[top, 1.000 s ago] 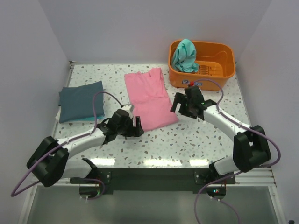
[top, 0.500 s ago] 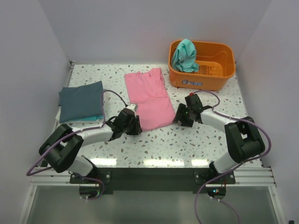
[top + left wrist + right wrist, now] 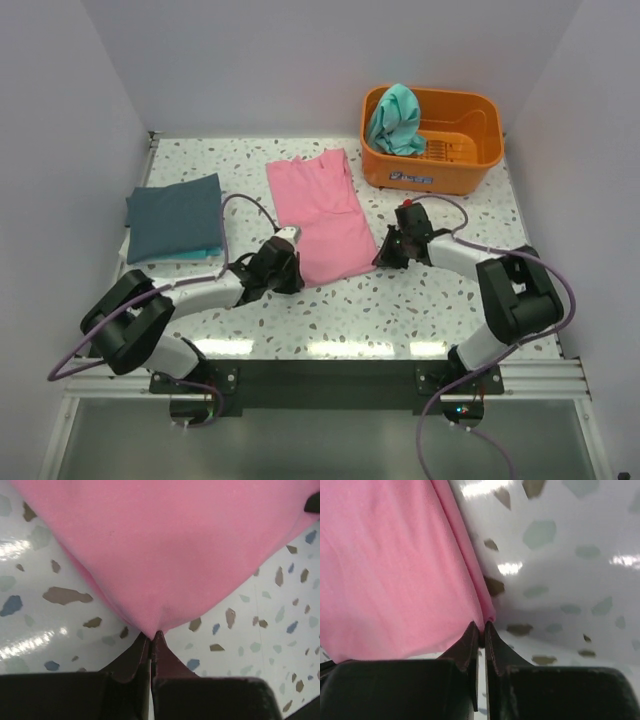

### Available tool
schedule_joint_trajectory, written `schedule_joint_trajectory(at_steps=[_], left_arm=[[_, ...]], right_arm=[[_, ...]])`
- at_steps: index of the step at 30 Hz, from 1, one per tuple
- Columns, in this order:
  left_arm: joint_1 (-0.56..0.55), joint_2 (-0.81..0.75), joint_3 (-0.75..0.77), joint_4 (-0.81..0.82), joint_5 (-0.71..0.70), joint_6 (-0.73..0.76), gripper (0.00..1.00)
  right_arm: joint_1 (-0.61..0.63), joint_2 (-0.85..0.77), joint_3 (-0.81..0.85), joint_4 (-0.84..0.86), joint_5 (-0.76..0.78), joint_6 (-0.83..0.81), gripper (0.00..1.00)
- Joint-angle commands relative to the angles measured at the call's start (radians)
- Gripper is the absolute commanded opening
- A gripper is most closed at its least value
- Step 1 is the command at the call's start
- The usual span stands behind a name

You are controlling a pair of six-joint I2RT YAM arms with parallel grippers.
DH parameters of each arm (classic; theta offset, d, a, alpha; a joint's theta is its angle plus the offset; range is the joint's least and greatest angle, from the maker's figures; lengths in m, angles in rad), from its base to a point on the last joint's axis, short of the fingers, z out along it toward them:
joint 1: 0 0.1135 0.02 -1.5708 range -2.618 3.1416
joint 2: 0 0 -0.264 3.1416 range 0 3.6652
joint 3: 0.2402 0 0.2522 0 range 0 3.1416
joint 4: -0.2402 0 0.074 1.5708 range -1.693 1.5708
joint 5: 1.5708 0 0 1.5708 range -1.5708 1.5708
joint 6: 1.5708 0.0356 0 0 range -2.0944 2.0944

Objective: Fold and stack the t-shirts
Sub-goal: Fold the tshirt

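Both arms stretched low and forward, left gripper pinched shut on the pink t-shirt corner, right gripper clamping its edge.

basket: orange plastic, far-right corner, upright | table: white speckled terrazzo top

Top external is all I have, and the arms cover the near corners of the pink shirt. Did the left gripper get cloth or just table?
Observer: Cloth. The left wrist view shows the left gripper shut on the very tip of the pink shirt corner, with fabric fanning out from the pinch.
Operator: Right side?
Observer: The right wrist view shows the right gripper shut on the other near corner, at its thick edge.
Operator: Deep bite?
Observer: No. On both, only the corner tip sits between the fingers, and the speckled table shows right beside them.
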State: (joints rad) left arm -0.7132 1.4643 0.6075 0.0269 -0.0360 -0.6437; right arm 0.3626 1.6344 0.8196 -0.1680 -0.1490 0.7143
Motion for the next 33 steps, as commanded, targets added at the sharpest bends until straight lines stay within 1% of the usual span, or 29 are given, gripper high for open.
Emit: schedule_joint_trajectory(at_steps=[1, 3, 4, 5, 6, 7, 8, 10, 11, 14, 17, 18, 20, 22, 24, 25, 26, 28, 29, 33], left_arm=[[-0.095, -0.119, -0.017, -0.069, -0.015, -0.019, 0.0], [-0.169, -0.194, -0.035, -0.103, -0.018, -0.043, 0.0], [-0.196, -0.218, -0.041, -0.139, -0.027, -0.08, 0.0], [-0.225, -0.241, -0.046, -0.156, -0.025, -0.099, 0.0], [-0.289, -0.29, -0.055, -0.169, -0.025, -0.12, 0.0], [-0.32, -0.312, -0.058, -0.186, -0.016, -0.149, 0.0], [-0.378, -0.33, -0.055, -0.194, -0.002, -0.163, 0.0], [-0.431, -0.378, -0.043, -0.212, 0.011, -0.188, 0.0], [-0.474, -0.39, -0.023, -0.217, 0.012, -0.192, 0.0], [-0.5, -0.417, 0.018, -0.248, -0.01, -0.198, 0.0], [-0.499, -0.426, 0.063, -0.283, -0.062, -0.197, 0.0], [-0.499, -0.426, 0.077, -0.304, -0.076, -0.194, 0.0], [-0.499, -0.429, 0.127, -0.341, -0.163, -0.191, 0.0], [-0.494, -0.426, 0.156, -0.393, -0.264, -0.189, 0.0], [-0.467, -0.415, 0.195, -0.427, -0.306, -0.182, 0.0], [-0.45, -0.41, 0.202, -0.429, -0.321, -0.169, 0.0], [-0.403, -0.409, 0.213, -0.432, -0.318, -0.162, 0.0], [-0.346, -0.409, 0.212, -0.41, -0.288, -0.131, 0.0], [-0.292, -0.409, 0.207, -0.395, -0.272, -0.116, 0.0], [-0.201, -0.392, 0.233, -0.371, -0.269, -0.073, 0.0]], right_arm=[[0.001, -0.166, -0.08, -0.129, 0.029, -0.039, 0.0], [0.001, -0.261, -0.118, -0.178, 0.029, -0.052, 0.0], [-0.001, -0.362, -0.153, -0.247, 0.032, -0.062, 0.0], [0.001, -0.413, -0.171, -0.284, 0.037, -0.065, 0.0], [0.002, -0.462, -0.186, -0.322, 0.042, -0.079, 0.0], [0.001, -0.569, -0.207, -0.406, 0.045, -0.085, 0.0], [0.001, -0.617, -0.212, -0.451, 0.051, -0.087, 0.0], [0.001, -0.714, -0.211, -0.563, 0.068, -0.091, 0.0], [0.001, -0.796, -0.206, -0.586, 0.066, -0.093, 0.0], [0.001, -0.89, -0.149, -0.656, 0.069, -0.098, 0.0], [0.001, -0.887, -0.068, -0.665, 0.114, -0.104, 0.0], [-0.001, -0.855, -0.048, -0.66, 0.114, -0.108, 0.0], [0.001, -0.819, 0.006, -0.631, 0.109, -0.113, 0.0], [0.001, -0.743, 0.054, -0.581, 0.109, -0.119, 0.0], [0.001, -0.685, 0.101, -0.555, 0.108, -0.133, 0.0], [0.001, -0.626, 0.151, -0.544, 0.109, -0.136, 0.0], [0.001, -0.601, 0.179, -0.527, 0.109, -0.138, 0.0], [-0.001, -0.532, 0.248, -0.487, 0.104, -0.15, 0.0], [0.001, -0.51, 0.274, -0.484, 0.111, -0.151, 0.0], [0.002, -0.388, 0.387, -0.456, 0.102, -0.176, 0.0]])
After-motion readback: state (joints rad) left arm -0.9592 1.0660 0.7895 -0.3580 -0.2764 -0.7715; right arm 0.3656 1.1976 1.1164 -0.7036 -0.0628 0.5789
